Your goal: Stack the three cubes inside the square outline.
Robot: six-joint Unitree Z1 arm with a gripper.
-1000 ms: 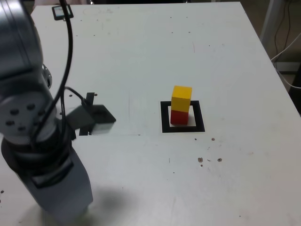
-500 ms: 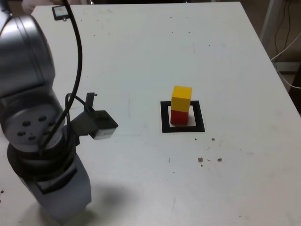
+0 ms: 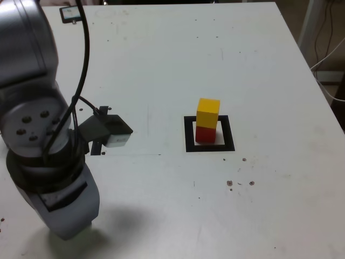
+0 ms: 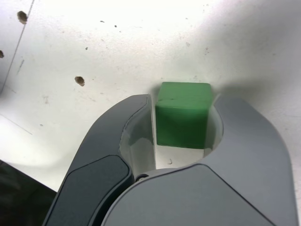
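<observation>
In the wrist view the green cube rests on the white table between my gripper's two grey jaws, which press on its two opposite sides. The exterior view hides the green cube behind the gripper at that view's lower left. Right of the table's centre, the yellow cube stands on the red cube inside the square outline.
A thin black strip lies partly behind the wrist camera box. A small black-framed card sits at the far left corner. Dark specks mark the table near the outline. Cables hang past the right edge.
The arm's upper body has shifted a little at the exterior view's left, and the camera box dipped then rose a little higher than before. The yellow-on-red stack has not moved.
</observation>
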